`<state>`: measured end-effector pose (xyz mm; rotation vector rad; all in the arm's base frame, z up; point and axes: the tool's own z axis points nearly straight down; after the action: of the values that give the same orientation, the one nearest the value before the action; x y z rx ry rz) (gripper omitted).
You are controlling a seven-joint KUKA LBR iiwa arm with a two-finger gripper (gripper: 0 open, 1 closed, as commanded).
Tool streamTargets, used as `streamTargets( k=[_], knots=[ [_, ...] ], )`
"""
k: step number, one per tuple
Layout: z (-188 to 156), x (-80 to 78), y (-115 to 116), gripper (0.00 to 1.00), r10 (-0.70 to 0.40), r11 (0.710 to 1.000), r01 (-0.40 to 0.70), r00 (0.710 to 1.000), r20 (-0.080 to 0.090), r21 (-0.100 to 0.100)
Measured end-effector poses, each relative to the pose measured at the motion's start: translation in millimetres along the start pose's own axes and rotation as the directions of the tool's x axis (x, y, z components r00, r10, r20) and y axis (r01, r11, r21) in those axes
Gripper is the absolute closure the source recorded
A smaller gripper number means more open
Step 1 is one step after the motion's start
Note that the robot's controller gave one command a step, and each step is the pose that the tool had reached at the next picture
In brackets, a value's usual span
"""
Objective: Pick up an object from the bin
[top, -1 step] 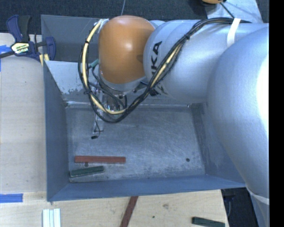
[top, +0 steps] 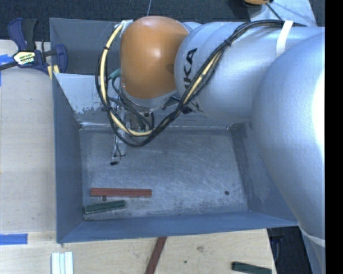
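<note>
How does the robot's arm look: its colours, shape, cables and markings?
The arm is thick and rounded, with a smooth silver-grey shell. Its wrist ends in a glossy orange dome cover. Black letters, part of the KUKA name, stand on the shell beside the cover. Black and yellow cables run along the arm and loop below the cover. A white strap crosses the arm.

The arm [top: 246, 79] and its orange cover [top: 148, 56] hide the far wall of the bin [top: 66, 170] from 12 to 3 o'clock. The arm itself is cut off at 3 o'clock. A thin dark bit [top: 114, 160] dangling under the cover, and a dark speck [top: 227, 193] at 4 o'clock, are too small to identify.
</note>
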<state>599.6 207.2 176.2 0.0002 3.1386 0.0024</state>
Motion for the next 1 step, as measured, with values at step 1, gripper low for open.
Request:
streamTargets(
  k=[1],
  knots=[
    [56.8,43.6,-0.3,0.0,-0.156,0.988,0.156,0.988,0.001,0.001]
  ],
)
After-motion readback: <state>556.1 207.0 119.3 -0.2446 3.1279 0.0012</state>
